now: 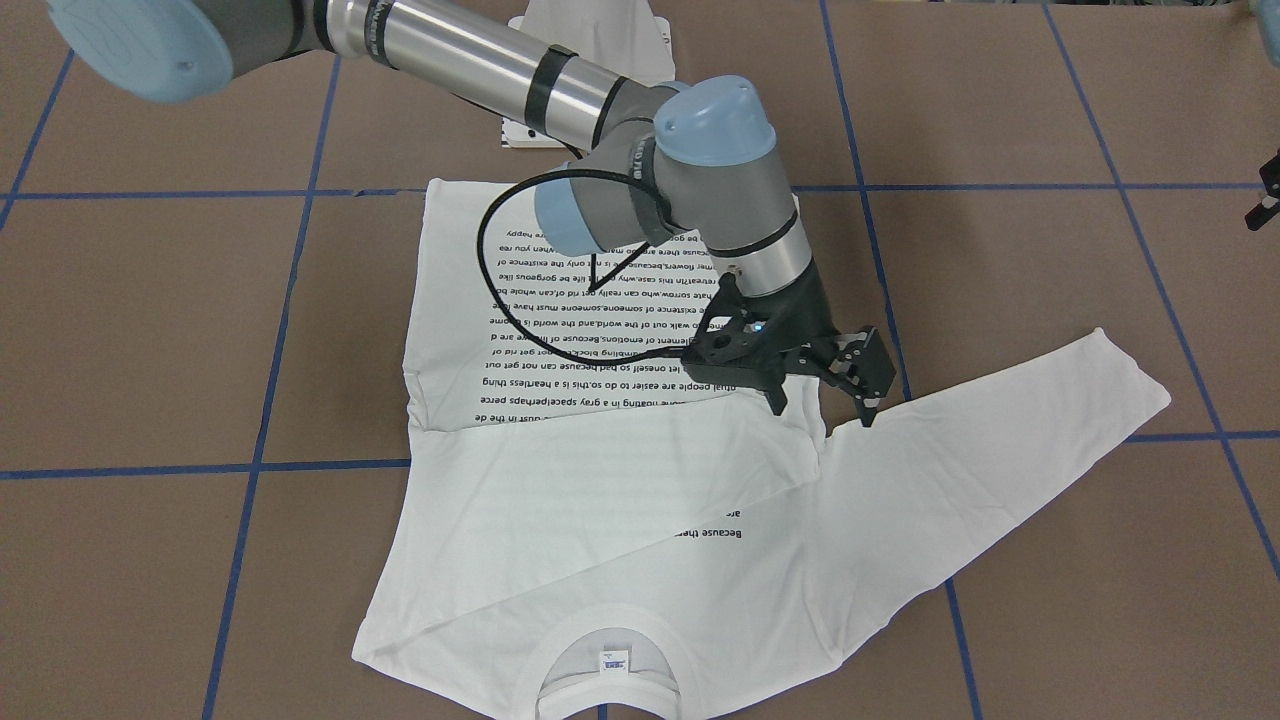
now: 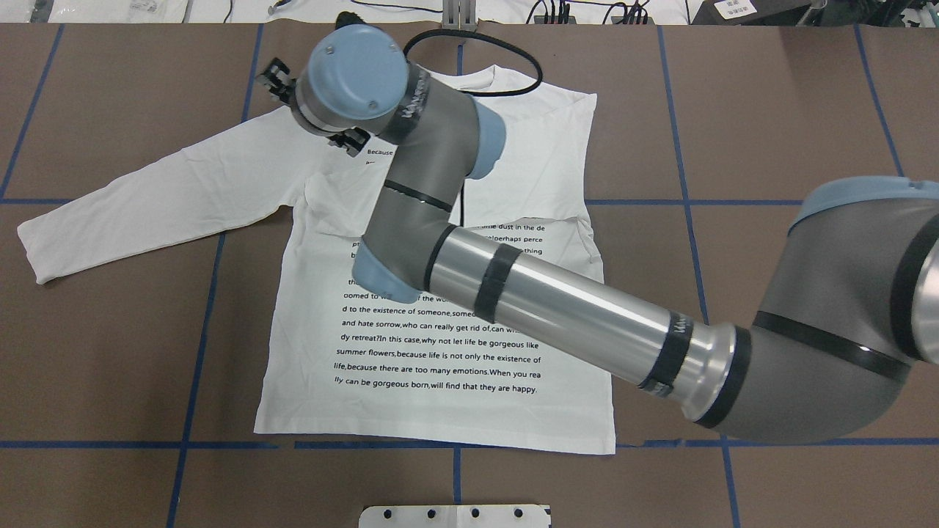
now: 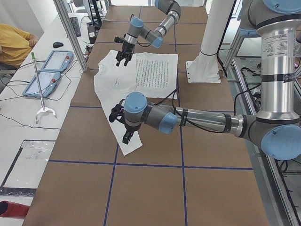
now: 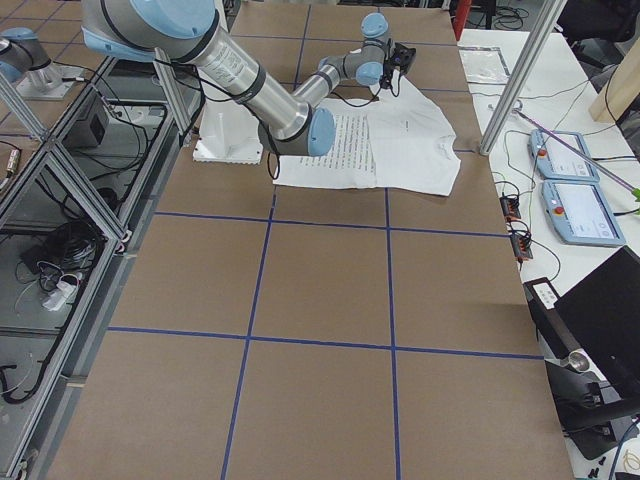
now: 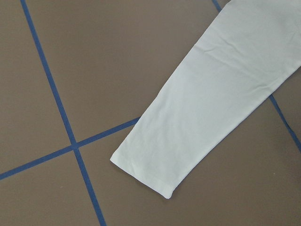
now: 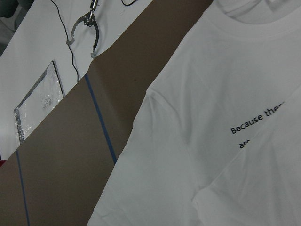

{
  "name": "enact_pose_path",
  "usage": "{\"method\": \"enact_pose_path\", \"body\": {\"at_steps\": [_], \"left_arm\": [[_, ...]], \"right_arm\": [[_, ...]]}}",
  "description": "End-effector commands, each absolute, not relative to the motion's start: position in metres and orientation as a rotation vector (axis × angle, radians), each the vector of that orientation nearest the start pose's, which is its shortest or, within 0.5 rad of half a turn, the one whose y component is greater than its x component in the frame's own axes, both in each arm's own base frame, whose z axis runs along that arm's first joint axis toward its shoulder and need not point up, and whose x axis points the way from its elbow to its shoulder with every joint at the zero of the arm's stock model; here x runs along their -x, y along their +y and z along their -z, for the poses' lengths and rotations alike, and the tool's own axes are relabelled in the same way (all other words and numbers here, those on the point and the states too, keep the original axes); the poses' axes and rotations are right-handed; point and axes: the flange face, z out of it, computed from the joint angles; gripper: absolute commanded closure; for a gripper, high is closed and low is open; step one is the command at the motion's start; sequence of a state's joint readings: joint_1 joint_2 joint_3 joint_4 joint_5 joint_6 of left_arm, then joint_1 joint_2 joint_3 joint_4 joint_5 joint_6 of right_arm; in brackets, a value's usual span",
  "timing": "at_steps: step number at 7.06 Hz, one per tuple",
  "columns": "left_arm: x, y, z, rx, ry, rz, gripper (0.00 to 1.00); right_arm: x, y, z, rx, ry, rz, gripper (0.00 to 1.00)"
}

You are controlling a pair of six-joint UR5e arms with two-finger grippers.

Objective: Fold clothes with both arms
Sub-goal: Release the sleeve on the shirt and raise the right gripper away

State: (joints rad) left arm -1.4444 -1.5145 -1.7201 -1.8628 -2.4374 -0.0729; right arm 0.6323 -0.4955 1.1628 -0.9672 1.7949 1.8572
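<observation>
T-shirt (image 2: pixel 572 330): flat on table (image 2: pixel 110 367), print side up, hem toward my base, collar (image 6: pixel 254 26) on far side.
Right sleeve (image 1: pixel 600 500): folded in across chest, covers part of print.
Left sleeve (image 2: pixel 161 191): spread straight out to the side. Cuff (image 5: pixel 155 169) lies flat on table near a blue tape cross.
Right pincer (image 1: pixel 822 405): reached across shirt body to armpit of left sleeve. Jaws wide, nothing held. Tips well above the cloth, not touching it.
Left pincer (image 3: pixel 123 125): hangs over cuff end of left sleeve. Jaws wide; wrist view shows no fingers.
Step in hand (judgmt): bring left sleeve in over chest to match the other. Task approx half done; body folds not yet made.
How to do it well (judgmt):
- R pincer comes down at shoulder seam and nips top layer only, not front and back together.
- L pincer takes the cuff edge.
- I lift both ends together, keep sleeve lightly taut, and carry it over w/o dragging the body.
- I lay it flat across the first sleeve.
Risk (judgmt): a deep nip lifts the whole shirt and undoes the first fold; uneven lift twists the sleeve.
Containers: no bin, box or tray seen by the shirt. Clear pouch (image 3: pixel 26 157) lies flat on side bench; contents too small to tell.
</observation>
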Motion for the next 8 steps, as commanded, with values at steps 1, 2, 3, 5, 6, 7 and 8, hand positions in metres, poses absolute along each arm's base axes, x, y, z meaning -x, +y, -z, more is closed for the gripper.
{"method": "enact_pose_path", "body": {"at_steps": [1,2,3,5,6,7,8], "left_arm": [[-0.093,-0.537,-0.589,-0.094,0.914,-0.161,0.03],[-0.117,-0.551,-0.613,-0.047,0.91,-0.166,0.03],[-0.134,-0.566,-0.641,-0.018,0.908,-0.158,0.03],[-0.142,-0.561,-0.68,0.001,0.895,-0.162,0.03],[-0.142,-0.562,-0.68,0.002,0.895,-0.161,0.05],[-0.142,-0.56,-0.685,0.006,0.893,-0.165,0.13],[-0.142,-0.56,-0.691,0.008,0.892,-0.164,0.17]], "right_arm": [[0.488,-0.556,-0.156,0.091,-1.27,-0.613,0.01],[0.439,-0.559,-0.19,0.134,-1.266,-0.585,0.01],[0.411,-0.551,-0.216,0.128,-1.26,-0.547,0.01],[0.394,-0.546,-0.253,0.113,-1.23,-0.483,0.01],[0.392,-0.544,-0.251,0.11,-1.234,-0.482,0.01],[0.39,-0.543,-0.251,0.108,-1.237,-0.482,0.01],[0.39,-0.543,-0.254,0.111,-1.233,-0.483,0.01]]}}
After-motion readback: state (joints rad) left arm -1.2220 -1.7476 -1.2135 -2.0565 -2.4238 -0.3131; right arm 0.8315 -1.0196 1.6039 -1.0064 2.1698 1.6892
